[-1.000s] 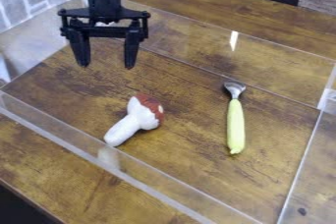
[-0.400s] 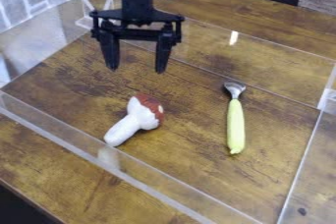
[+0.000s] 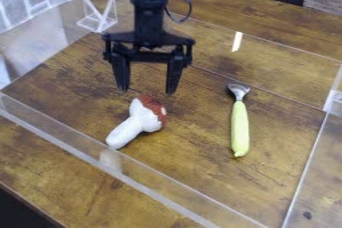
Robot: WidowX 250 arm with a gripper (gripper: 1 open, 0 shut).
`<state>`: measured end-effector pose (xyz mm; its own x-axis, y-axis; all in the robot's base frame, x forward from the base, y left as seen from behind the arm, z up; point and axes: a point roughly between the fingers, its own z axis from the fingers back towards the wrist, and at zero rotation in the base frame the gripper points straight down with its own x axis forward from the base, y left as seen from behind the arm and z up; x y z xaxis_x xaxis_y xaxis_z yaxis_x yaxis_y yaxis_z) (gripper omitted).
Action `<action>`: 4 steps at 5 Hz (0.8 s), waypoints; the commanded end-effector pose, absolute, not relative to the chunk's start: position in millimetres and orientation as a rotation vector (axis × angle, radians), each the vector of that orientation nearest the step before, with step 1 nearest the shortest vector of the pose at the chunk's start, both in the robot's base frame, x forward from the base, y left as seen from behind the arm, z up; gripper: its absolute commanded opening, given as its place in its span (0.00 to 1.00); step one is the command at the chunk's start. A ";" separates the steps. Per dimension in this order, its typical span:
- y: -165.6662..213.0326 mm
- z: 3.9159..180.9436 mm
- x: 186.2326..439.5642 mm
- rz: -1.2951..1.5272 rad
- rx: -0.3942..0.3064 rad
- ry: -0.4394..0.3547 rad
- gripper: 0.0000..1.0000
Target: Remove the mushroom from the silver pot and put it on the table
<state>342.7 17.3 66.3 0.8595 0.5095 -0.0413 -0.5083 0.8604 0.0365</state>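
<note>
The mushroom [image 3: 138, 120] lay on its side on the table [image 3: 201, 177], its thick white stem pointing toward the lower left and its reddish-brown cap toward the upper right. It rested free on the dark wood-grain planks, touched by nothing. No pot appeared in the view.

The gripper [image 3: 150, 84] hung directly above and slightly behind the cap, pointing straight down. Its two black fingers [image 3: 122, 75] were spread wide apart, one to each side, and nothing was held between them. The fingertips stood just over the cap end of the mushroom; whether they cleared it or grazed it could not be told from this angle. The stem end lay outside the span of the fingers, toward the near edge of the table. The black arm rose from the gripper to the top of the picture.

To the right of the mushroom, well apart from it, lay a yellow-handled utensil [image 3: 239, 124] with a small silver head, its handle running toward the viewer. Low clear acrylic walls [image 3: 160, 184] enclosed the working area. A clear acrylic stand [image 3: 96, 15] stood near the far left corner.
</note>
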 end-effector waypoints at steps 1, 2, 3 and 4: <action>14.9 64.1 352.1 0.515 0.030 0.017 1.00; -0.6 47.9 355.8 0.515 0.039 0.023 1.00; -14.9 45.5 360.8 0.506 0.042 0.021 0.00; -11.4 44.0 357.9 0.534 0.051 0.022 0.00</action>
<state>353.1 -10.4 29.1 0.8558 0.5151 -0.0468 -0.5112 0.8561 0.0756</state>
